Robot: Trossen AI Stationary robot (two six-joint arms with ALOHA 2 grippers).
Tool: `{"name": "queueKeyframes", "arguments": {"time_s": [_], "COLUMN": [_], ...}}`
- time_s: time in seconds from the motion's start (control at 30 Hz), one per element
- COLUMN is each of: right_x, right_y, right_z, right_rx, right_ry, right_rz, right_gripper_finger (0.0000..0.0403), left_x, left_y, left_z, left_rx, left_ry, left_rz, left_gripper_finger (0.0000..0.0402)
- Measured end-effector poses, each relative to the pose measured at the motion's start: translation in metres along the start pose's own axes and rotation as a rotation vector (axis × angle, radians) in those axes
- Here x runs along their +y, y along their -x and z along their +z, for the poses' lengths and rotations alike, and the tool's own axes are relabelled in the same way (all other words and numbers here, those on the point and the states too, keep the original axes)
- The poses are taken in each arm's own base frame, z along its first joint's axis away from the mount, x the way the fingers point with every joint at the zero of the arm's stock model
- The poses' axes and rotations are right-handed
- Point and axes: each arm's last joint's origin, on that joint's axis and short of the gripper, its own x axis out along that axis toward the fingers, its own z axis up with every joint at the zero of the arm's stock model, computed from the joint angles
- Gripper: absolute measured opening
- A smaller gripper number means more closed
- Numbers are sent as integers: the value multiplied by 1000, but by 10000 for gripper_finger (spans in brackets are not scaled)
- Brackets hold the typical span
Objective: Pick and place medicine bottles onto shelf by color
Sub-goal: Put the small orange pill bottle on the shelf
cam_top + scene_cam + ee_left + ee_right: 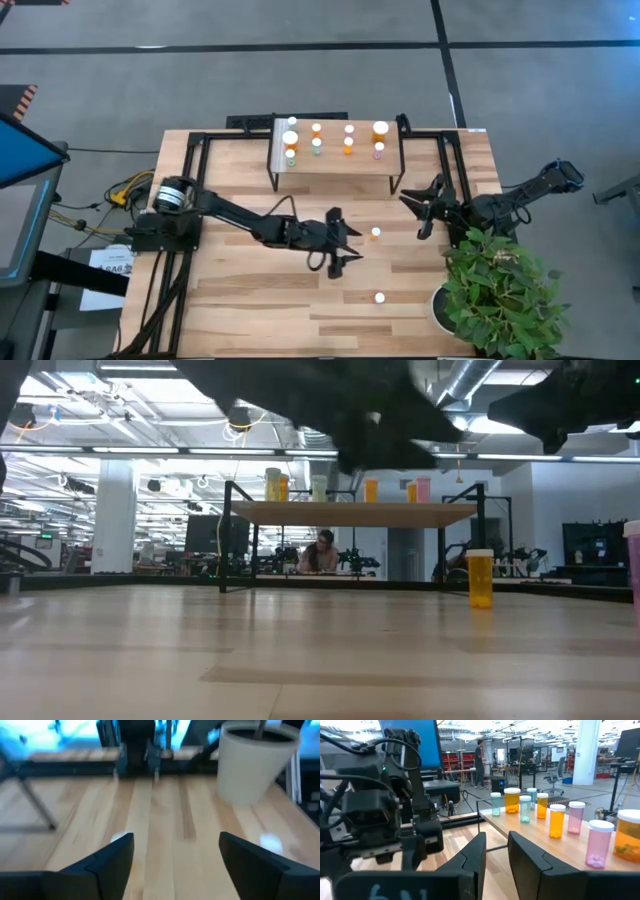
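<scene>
As you read the high view, the left claw stands wide, empty, with an upright orange bottle just beside it, shelfward; the right claw, narrow and empty, waits farther off. Low view: that bottle stands before the shelf.

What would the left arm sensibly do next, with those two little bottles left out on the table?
Probably move the left gripper toward the orange bottle just beside it and lower its open fingers around it. Nothing sits between those fingers, that bottle stands alone on the table, and the shelf already carries the others. The second loose bottle lies farther off. The right gripper waits near the shelf's end.
</scene>
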Motion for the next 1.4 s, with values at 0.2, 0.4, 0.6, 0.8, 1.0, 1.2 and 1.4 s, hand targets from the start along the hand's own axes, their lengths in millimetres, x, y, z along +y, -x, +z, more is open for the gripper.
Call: {"name": "queueKeyframes", "arguments": {"time_s": [0.2,0.4,0.6,0.8,1.0,1.2,1.4], "right_x": [0,0,0,0,0,0,0], "right_y": [-1,-1,-1,-1,-1,-1,-1], "right_z": [0,0,-1,-2,-2,-2,-2], "right_rx": [-1,0,11,13,12,12,12], "right_ry": [-2,-1,-14,-13,-15,-17,-17], "right_rz": [-2,-2,0,1,2,2,2], "right_gripper_finger": [102,102,102,102,102,102,102], "left_x": [11,23,27,26,29,32,41], "left_y": [-26,-56,-76,-88,-90,-91,-92], "left_z": [-14,-27,-33,-39,-45,-41,-37], "left_rx": [44,66,75,76,93,51,26], "left_ry": [28,61,70,69,67,72,91], "left_rz": [75,94,87,95,135,176,128], "left_gripper_finger": [298,299,299,299,293,269,251]}}
